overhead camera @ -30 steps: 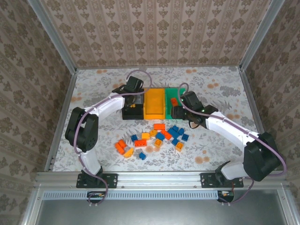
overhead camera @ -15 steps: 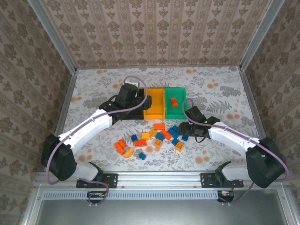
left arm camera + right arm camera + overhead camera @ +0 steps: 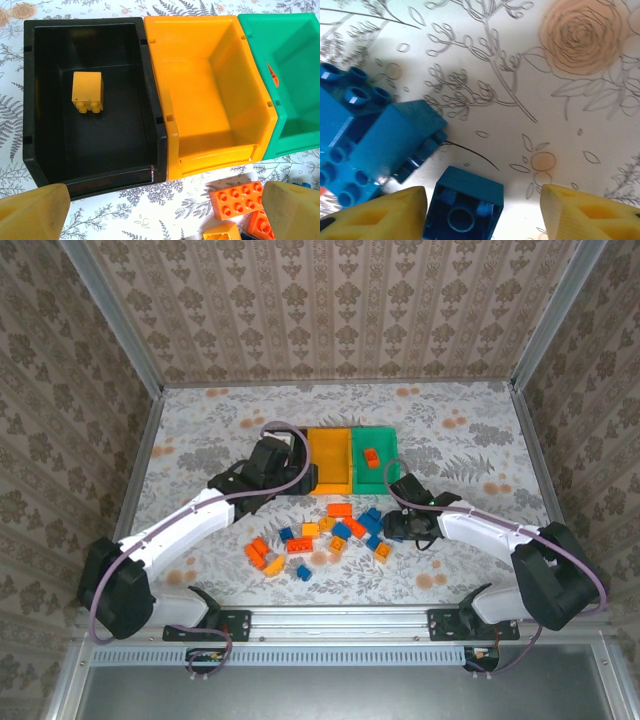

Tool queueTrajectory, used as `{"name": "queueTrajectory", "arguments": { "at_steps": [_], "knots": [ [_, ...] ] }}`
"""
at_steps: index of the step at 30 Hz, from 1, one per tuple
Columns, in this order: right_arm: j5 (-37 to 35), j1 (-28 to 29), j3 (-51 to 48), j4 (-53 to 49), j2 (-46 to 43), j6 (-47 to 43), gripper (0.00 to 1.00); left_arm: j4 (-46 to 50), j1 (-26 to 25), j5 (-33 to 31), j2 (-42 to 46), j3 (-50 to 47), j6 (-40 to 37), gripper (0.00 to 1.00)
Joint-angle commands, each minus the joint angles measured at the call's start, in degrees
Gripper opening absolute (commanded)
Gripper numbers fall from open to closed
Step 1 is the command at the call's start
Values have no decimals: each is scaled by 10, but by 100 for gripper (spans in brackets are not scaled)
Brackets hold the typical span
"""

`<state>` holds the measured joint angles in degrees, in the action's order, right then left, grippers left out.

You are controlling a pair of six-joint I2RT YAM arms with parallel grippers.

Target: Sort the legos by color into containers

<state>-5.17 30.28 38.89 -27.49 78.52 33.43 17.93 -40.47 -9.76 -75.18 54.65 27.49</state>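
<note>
Three joined containers stand in a row: the black bin (image 3: 95, 150) holding one yellow brick (image 3: 87, 92), the yellow-orange bin (image 3: 210, 90) with nothing in it, and the green bin (image 3: 380, 472) holding an orange-red brick (image 3: 371, 458). My left gripper (image 3: 165, 222) hangs open just in front of the black and orange bins, gripping nothing. Loose legos (image 3: 320, 535) lie scattered before the bins. My right gripper (image 3: 482, 215) is open and low over the table, with an upside-down blue brick (image 3: 465, 207) between its fingers (image 3: 375, 215), close to the left one.
More blue bricks (image 3: 395, 140) lie just left of the right gripper. An orange-red brick (image 3: 239, 200) sits by the left gripper's right finger (image 3: 292, 210). Metal frame rails (image 3: 140, 460) and patterned walls enclose the floral table.
The left arm pulled back from over the black bin toward the near side. The right gripper left the green bin and dropped to the blue bricks at the pile's right end.
</note>
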Motion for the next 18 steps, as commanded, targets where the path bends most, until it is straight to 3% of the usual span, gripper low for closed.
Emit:
{"name": "queueTrajectory", "arguments": {
  "at_steps": [1, 8, 13, 18],
  "knots": [
    [-47, 3, 11, -59, 8, 13, 59, 4, -2, -13, 13, -10, 12, 100],
    [-18, 3, 3, -27, 27, 17, 58, 4, 2, -21, 17, -17, 11, 100],
    [-4, 3, 2, 8, 51, 18, 42, 9, 10, -26, 28, -27, 15, 100],
    [-7, 3, 18, -16, -16, -5, 32, 13, 16, -22, 52, -45, 21, 100]
  ]
}}
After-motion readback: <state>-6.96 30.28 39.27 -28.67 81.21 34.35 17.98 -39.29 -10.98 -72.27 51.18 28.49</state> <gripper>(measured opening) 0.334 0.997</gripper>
